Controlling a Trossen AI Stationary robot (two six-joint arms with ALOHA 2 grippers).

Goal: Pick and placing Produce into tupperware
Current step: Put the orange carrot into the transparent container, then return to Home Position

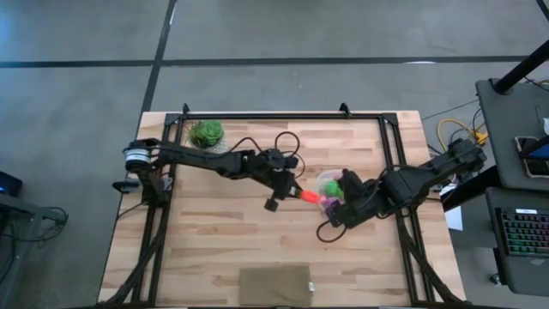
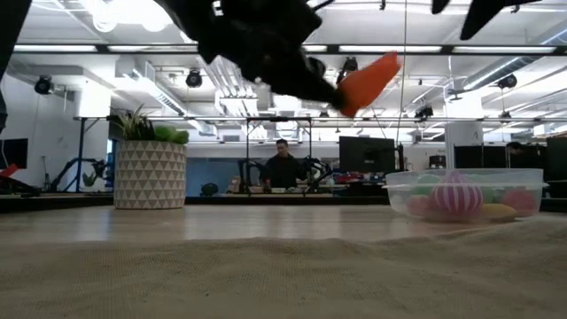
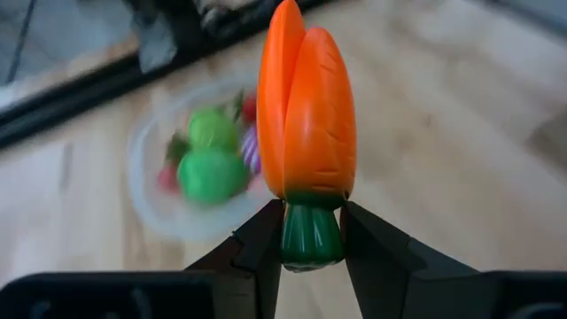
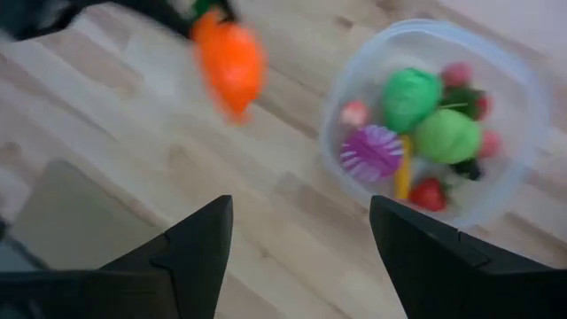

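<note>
While left jaws clamp the carrot beside the tupperware, right jaws gape above.

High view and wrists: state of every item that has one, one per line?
carrot: held by its green top, in the air beside the tupperware, not in it
left gripper: shut on the carrot
right gripper: open, empty, above the table by the tupperware
tupperware: lidless, holding produce
green balls: inside the tupperware
magenta bunch: inside the tupperware
</note>
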